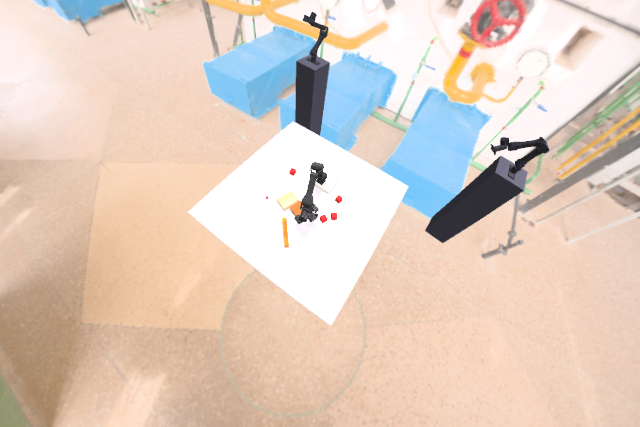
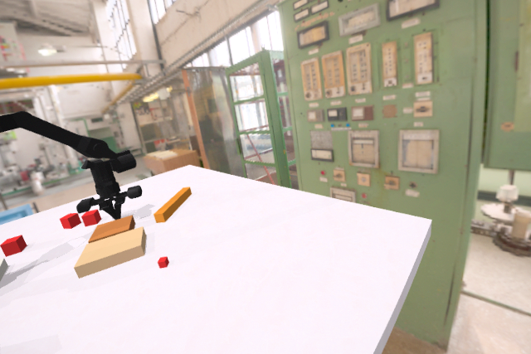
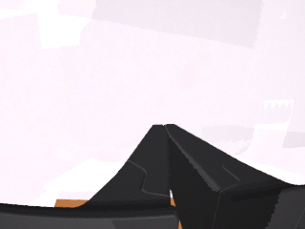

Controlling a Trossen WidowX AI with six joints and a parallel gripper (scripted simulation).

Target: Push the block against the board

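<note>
Seen from the exterior view, left to right: red cubes (image 2: pixel 80 219) on the white table (image 2: pixel 299 255). Then the gripper (image 2: pixel 115 214), fingers pressed together on nothing, tips down at the far edge of the flat orange-brown square block (image 2: pixel 111 228). Block lying alongside the thicker tan slab (image 2: pixel 110 252), apparently touching. Farther right, well apart from the block, the long orange board (image 2: pixel 172 204).
</note>
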